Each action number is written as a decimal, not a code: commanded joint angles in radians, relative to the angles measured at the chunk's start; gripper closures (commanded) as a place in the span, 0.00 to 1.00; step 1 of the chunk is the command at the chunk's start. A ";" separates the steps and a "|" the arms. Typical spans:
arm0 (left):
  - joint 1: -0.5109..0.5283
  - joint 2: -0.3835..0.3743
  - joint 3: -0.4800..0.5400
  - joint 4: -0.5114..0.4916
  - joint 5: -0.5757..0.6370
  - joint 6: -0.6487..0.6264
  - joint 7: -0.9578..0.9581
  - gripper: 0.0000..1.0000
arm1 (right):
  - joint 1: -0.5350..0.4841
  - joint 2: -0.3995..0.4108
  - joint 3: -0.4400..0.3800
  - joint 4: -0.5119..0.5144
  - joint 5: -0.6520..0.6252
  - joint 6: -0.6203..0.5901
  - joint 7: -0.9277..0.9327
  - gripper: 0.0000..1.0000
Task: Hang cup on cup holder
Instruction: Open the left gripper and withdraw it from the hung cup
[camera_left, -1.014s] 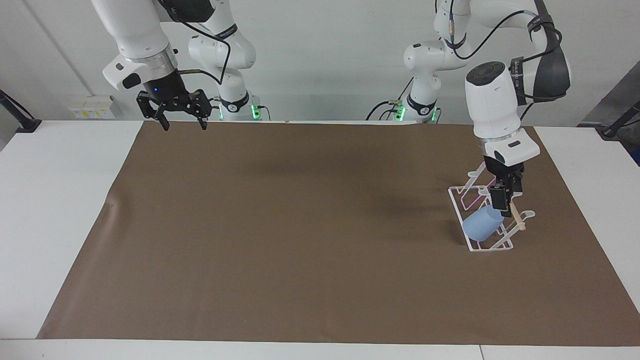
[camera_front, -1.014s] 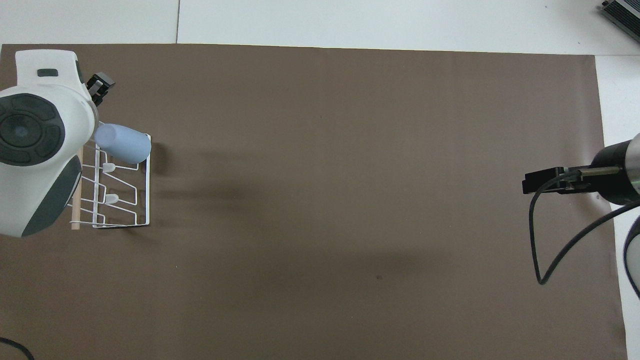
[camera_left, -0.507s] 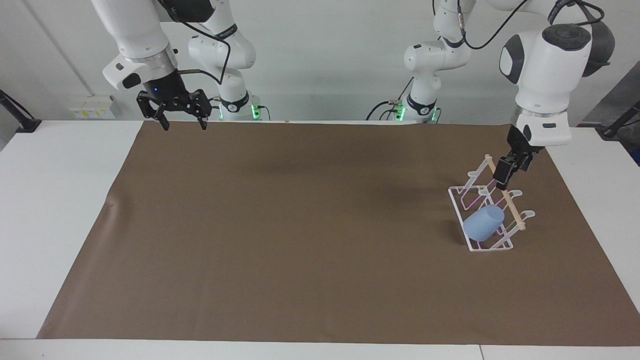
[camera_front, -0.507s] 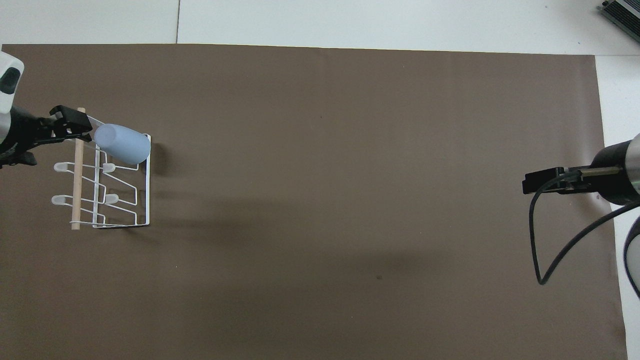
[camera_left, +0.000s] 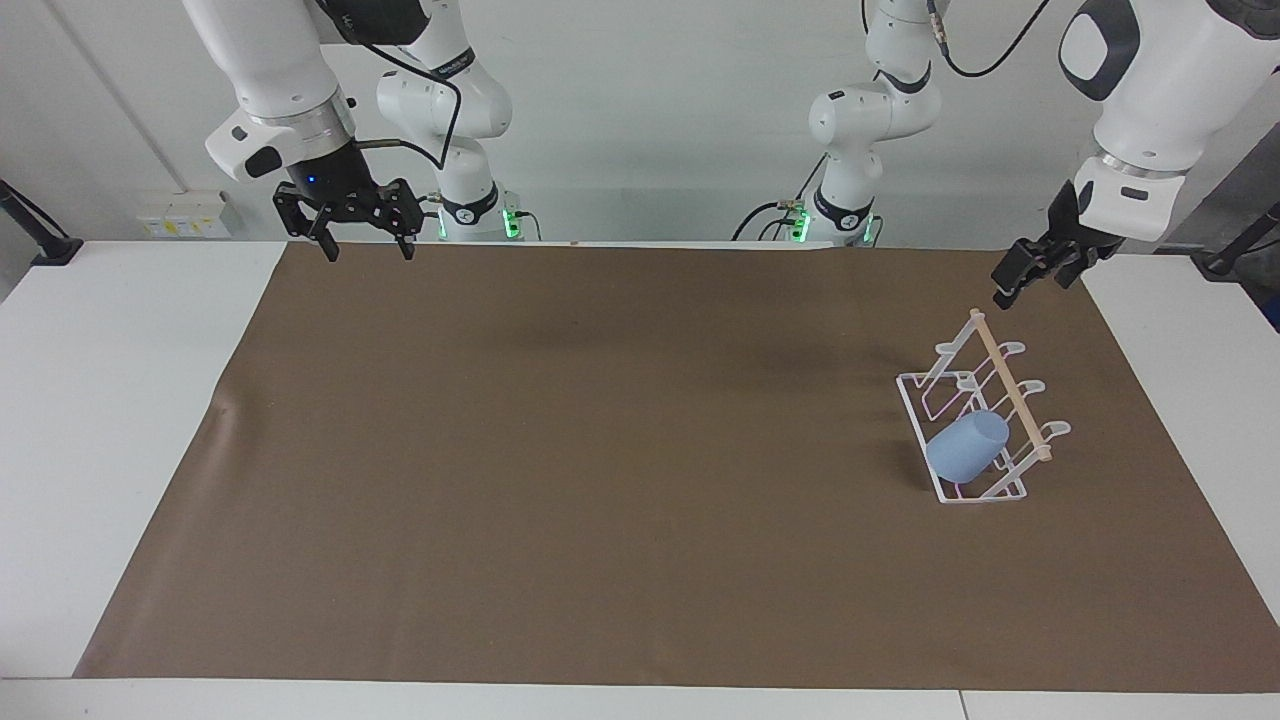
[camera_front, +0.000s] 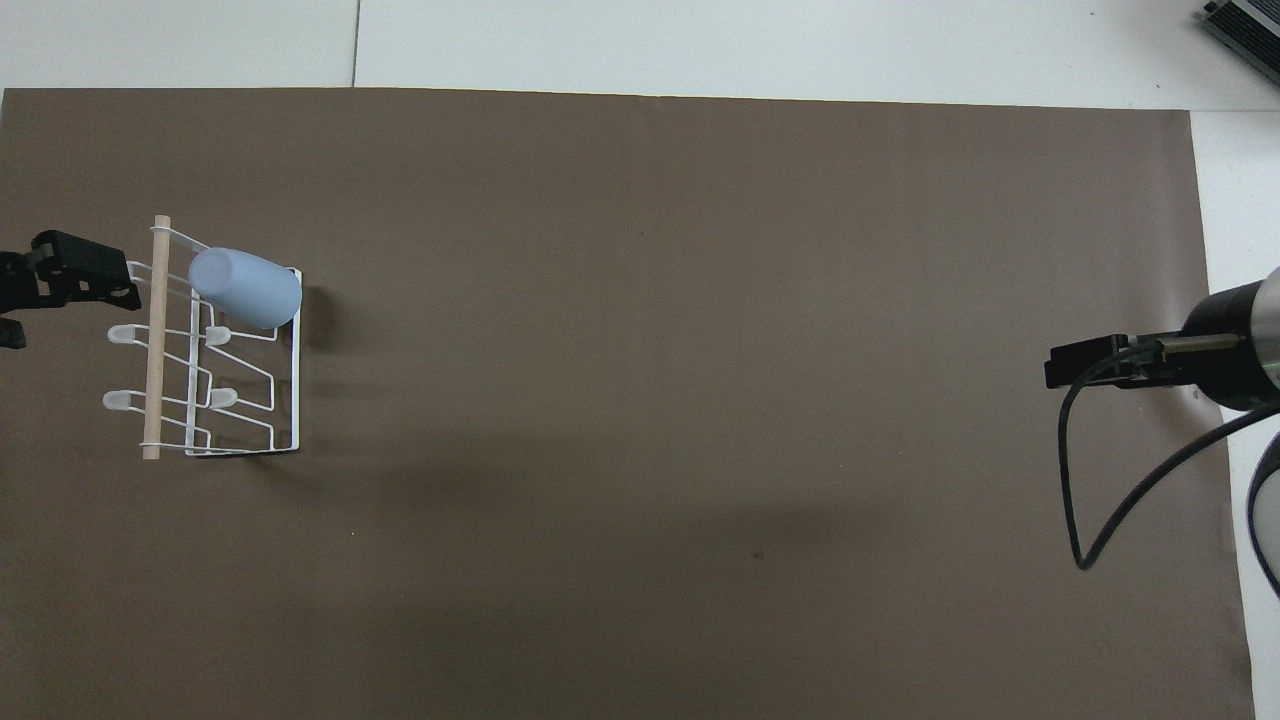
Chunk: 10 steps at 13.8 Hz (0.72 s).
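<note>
Cup (camera_left: 966, 446) is hung on cup holder (camera_left: 975, 493); left end effector (camera_left: 1012, 279), empty and open, is best raised clear; right end effector (camera_left: 362, 240) is held open, waiting.

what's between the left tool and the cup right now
Nothing is held between them, but the cup already hangs on a prong of the cup holder, and the rack's wooden dowel runs between it and the raised left tool.
</note>
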 joint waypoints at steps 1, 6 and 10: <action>0.037 -0.021 -0.001 -0.021 -0.023 0.005 0.128 0.00 | -0.015 -0.007 0.005 -0.009 0.015 0.007 -0.026 0.00; 0.022 -0.018 -0.017 -0.001 -0.014 -0.084 0.202 0.00 | -0.015 -0.008 0.005 -0.011 0.015 0.007 -0.026 0.00; -0.003 -0.012 -0.006 0.028 -0.017 -0.106 0.233 0.00 | -0.015 -0.008 0.005 -0.011 0.015 0.005 -0.025 0.00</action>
